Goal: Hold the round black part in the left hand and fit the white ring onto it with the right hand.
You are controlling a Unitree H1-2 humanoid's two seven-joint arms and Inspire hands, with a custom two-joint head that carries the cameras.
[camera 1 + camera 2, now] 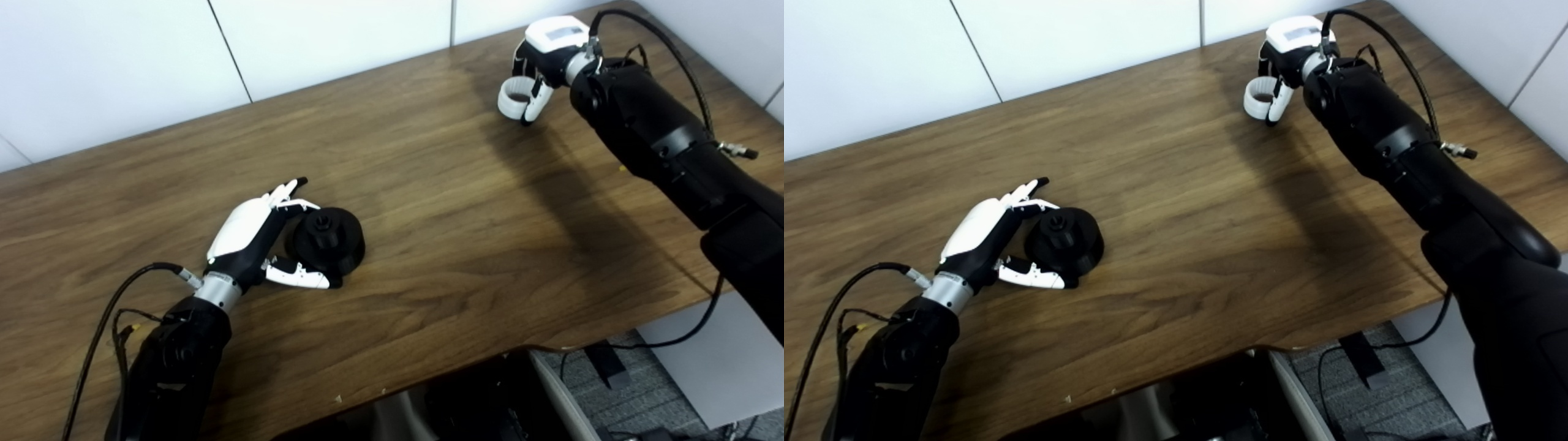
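The tabletop (429, 202) fills most of the frame, with a wall behind it along the top. In the lower left of the frame the round part (326, 241) sits on the tabletop, and the left hand (251, 236) lies just to its left, fingers (288, 190) behind it and thumb in front of it. In the upper right of the frame, well apart, the ring (513, 98) lies under the right hand (545, 55), fingers curled around it.
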